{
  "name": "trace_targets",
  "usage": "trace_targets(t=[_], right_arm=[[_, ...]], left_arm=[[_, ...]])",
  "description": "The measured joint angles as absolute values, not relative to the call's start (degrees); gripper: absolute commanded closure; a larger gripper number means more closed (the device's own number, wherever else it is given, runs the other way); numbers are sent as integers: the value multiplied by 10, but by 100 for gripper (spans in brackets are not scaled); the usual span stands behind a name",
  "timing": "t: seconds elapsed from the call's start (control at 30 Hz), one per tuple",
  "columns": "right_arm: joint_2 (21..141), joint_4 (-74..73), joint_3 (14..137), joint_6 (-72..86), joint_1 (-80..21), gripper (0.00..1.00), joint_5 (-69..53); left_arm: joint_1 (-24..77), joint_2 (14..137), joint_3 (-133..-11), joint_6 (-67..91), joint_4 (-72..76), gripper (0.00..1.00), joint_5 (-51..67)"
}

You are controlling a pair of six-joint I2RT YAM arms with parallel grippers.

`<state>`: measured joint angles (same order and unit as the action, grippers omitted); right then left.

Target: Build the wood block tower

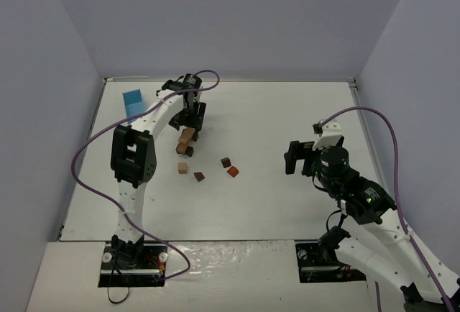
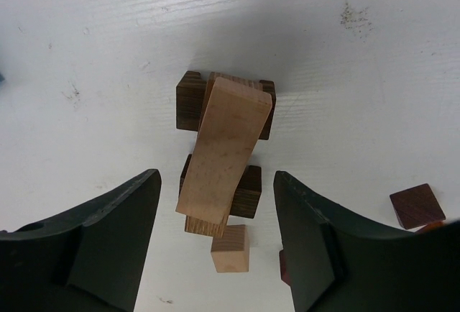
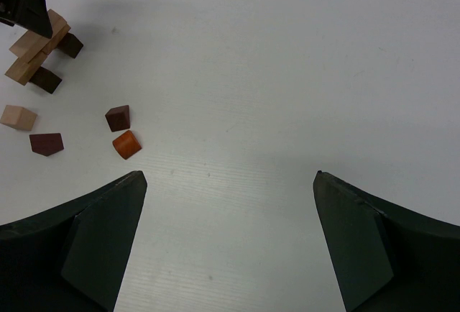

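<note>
White table [image 1: 287, 111], pale grey walls [image 1: 215, 17]. Left hand [image 1: 190, 122] apart astride tower [image 1: 187, 139]; right hand [image 3: 228, 177] apart, empty.

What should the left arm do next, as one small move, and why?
Probably raise the left gripper straight up. Its jaws stand open on both sides of the light tan bar, which rests on top of the tower, with gaps showing; any sideways drift might knock it off.

left gripper [image 1: 190, 121] far forward, pointing down, jaws parted, right gripper [image 1: 293, 158] aimed inward, jaws wide
</note>
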<state>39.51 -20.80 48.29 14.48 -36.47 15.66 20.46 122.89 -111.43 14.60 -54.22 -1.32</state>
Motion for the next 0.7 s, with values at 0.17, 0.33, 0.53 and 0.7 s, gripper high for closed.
trace_targets(t=[0.17, 0.33, 0.53, 0.7], right_arm=[[395, -208, 483, 145, -365, 0, 156], [395, -208, 483, 145, -365, 0, 156], [395, -208, 483, 145, -365, 0, 156], [395, -208, 483, 145, -365, 0, 157]], left_arm=[[207, 1231, -1132, 164, -545, 36, -14], [209, 1246, -1165, 173, -545, 36, -17], [209, 1270, -1176, 182, -545, 37, -19], [209, 1286, -1176, 185, -546, 37, -24]])
